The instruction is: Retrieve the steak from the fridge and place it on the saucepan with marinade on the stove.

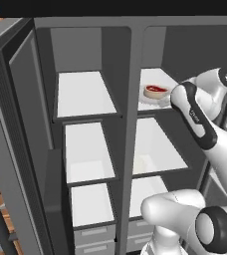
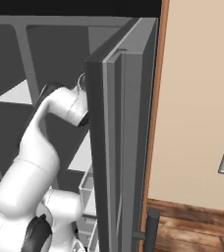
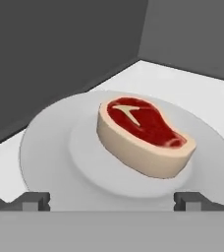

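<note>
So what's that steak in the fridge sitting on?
The steak lies on a round pale plate, which rests on a white fridge shelf. The steak hides the plate's middle.

plate (image 1: 146, 97) partly behind arm (image 1: 197, 117), fridge (image 1: 16, 124) door cut off

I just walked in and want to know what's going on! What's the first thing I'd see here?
The red steak with its pale rim catches the eye first, lying on a grey plate on the top right shelf of the open fridge. The open gripper is right in front of the steak, with its fingertips still short of the meat, not touching it. The white arm reaches up into the fridge from the lower right.
</note>
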